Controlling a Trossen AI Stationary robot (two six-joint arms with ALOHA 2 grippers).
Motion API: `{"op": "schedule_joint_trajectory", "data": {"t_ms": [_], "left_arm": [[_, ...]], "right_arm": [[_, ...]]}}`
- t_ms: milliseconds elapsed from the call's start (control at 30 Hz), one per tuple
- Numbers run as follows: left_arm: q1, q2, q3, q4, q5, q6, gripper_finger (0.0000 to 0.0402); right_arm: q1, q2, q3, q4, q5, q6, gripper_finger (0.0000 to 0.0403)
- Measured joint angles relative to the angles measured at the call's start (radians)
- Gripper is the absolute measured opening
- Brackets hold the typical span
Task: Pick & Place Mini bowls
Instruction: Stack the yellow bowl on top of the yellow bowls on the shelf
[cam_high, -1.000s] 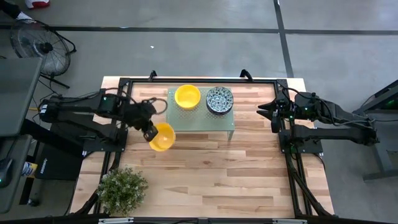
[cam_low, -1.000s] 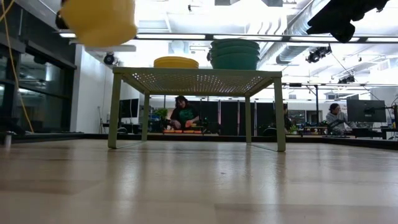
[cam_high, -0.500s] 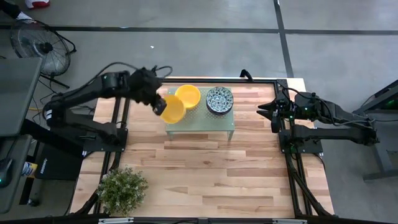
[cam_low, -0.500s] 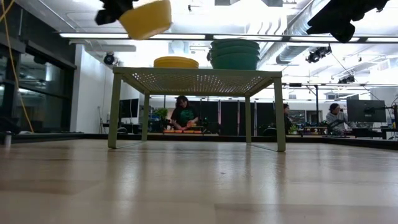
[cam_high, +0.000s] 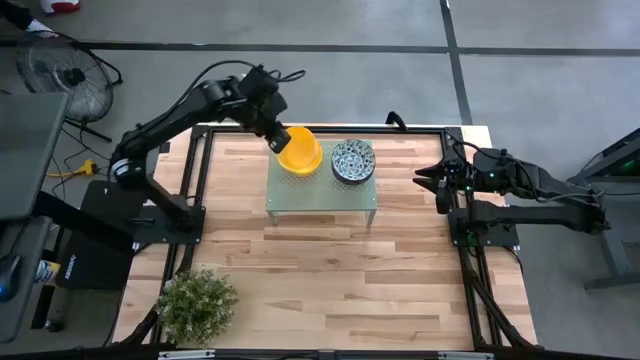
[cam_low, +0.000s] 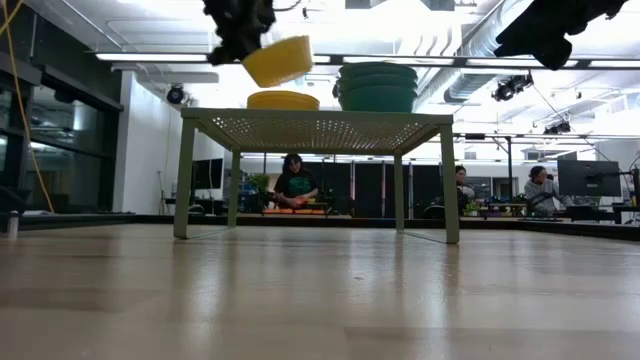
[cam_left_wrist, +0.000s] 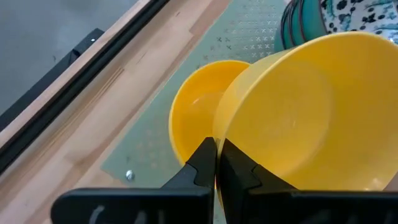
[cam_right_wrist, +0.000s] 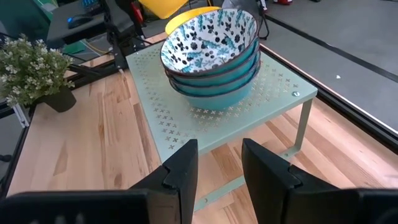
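My left gripper (cam_high: 279, 139) is shut on a plain yellow mini bowl (cam_high: 300, 150), which hangs in the air just above the yellow bowls (cam_low: 283, 100) stacked on the pale green perforated stand (cam_high: 320, 192). In the left wrist view the held bowl (cam_left_wrist: 311, 112) partly covers the yellow bowl below (cam_left_wrist: 193, 118). A stack of blue-green patterned bowls (cam_right_wrist: 211, 53) rests on the stand's right half (cam_high: 352, 160). My right gripper (cam_right_wrist: 219, 152) is open and waits at the table's right side (cam_high: 425, 177), apart from the bowls. My left gripper pinches the held yellow bowl by its rim (cam_left_wrist: 217, 149), one finger inside the bowl and one outside. The fingers come slanting down from the table's left and far side. The bowl (cam_low: 278, 60) is lifted clear and tilted above the yellow stack.
A leafy potted plant (cam_high: 196, 303) stands at the table's near left corner. Black frame rails (cam_high: 190, 190) run along the left and right sides. Bare wood lies in front of the stand (cam_high: 330, 270). People sit in the room beyond the table (cam_low: 293, 180).
My left gripper has carried the yellow bowl from left of the stand, up and toward the far edge, then right, until it hangs over the yellow stack. It has stayed shut on the rim.
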Motion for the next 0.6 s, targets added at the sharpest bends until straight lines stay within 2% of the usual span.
{"op": "schedule_joint_trajectory", "data": {"t_ms": [233,600], "left_arm": [[0.037,0.117,0.069,-0.03,0.029,0.059,0.0],[0.04,0.167,0.102,-0.141,-0.003,0.075,0.0]], "right_arm": [[0.0,0.0,0.0,-0.005,0.0,0.021,0.0113],[0.0,0.0,0.0,-0.014,0.0,0.049,0.0113]]}}
